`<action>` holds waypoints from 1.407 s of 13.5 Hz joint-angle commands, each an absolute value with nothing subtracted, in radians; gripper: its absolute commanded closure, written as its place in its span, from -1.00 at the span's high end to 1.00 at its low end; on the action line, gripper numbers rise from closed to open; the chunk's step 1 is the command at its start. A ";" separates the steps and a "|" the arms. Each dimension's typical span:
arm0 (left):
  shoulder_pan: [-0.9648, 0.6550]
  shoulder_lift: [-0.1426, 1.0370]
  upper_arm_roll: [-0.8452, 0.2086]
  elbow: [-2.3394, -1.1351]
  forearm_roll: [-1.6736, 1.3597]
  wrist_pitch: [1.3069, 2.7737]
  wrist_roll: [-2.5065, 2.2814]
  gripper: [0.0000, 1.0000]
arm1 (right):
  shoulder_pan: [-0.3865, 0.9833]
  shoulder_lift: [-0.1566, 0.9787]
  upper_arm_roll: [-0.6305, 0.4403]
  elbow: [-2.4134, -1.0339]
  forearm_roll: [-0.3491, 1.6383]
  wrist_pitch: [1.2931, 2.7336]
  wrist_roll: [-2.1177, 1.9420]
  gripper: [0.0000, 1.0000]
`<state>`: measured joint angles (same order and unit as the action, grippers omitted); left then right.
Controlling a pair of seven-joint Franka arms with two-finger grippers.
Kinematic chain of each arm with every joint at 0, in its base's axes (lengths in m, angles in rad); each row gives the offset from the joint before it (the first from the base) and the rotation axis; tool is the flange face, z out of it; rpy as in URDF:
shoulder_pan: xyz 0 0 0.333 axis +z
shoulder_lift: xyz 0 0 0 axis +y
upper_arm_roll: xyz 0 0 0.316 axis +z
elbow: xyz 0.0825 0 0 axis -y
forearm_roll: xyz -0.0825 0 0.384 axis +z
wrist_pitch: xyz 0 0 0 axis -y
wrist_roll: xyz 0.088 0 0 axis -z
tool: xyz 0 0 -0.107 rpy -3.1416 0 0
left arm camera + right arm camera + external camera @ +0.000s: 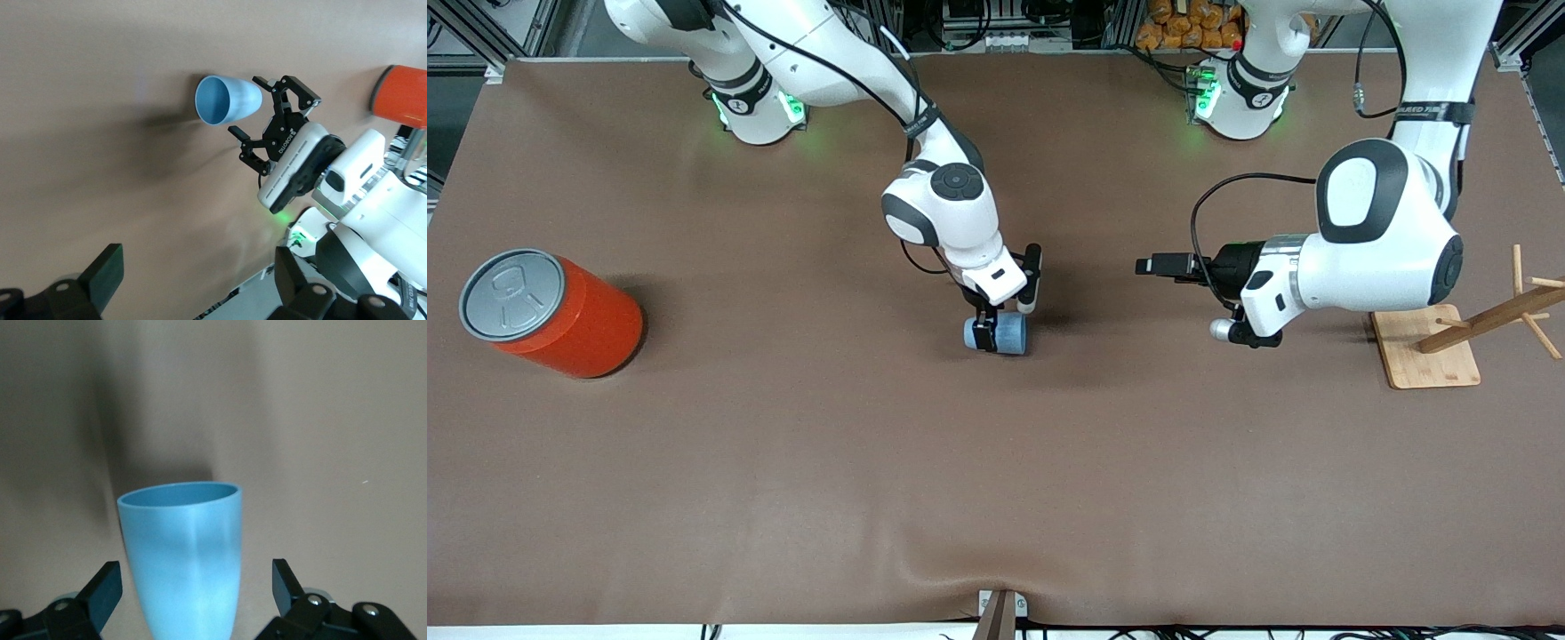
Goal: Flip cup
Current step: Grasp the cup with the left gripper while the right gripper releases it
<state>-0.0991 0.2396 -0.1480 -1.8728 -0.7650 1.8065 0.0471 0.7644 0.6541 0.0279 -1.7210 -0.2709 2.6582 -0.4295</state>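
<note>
The light-blue cup (1009, 336) lies on its side near the middle of the table, its mouth toward the left arm's end. It also shows in the left wrist view (227, 100) and the right wrist view (183, 553). My right gripper (1000, 324) is down at the cup, open, with one finger on each side of the narrow base end and a gap on both sides (197, 587). The left wrist view shows it too (248, 107). My left gripper (1145, 265) is open and empty (198, 280), hovering over bare table beside the cup, and is moving.
A large orange can (551, 311) with a grey pull-tab lid stands at the right arm's end of the table and shows in the left wrist view (400, 93). A wooden rack on a board (1427, 347) stands at the left arm's end.
</note>
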 commanded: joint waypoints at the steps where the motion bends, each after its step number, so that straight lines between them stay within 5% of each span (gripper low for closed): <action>1: -0.089 0.247 -0.153 -1.899 -0.804 1.827 0.086 1.00 | 0.726 0.563 0.069 -1.730 -0.209 2.547 -0.402 1.00; 7: -0.106 0.343 -0.153 -1.894 -0.963 1.839 0.113 1.00 | 0.519 0.460 0.089 -1.707 -0.121 2.324 -0.099 1.00; 13: -0.212 0.489 -0.153 -1.855 -1.276 2.022 0.239 1.00 | 0.232 0.361 0.107 -1.713 -0.120 2.081 0.198 1.00; 19: -0.232 0.592 -0.155 -1.833 -1.347 2.025 0.394 1.00 | 0.052 0.183 0.110 -1.851 -0.118 1.933 0.213 1.00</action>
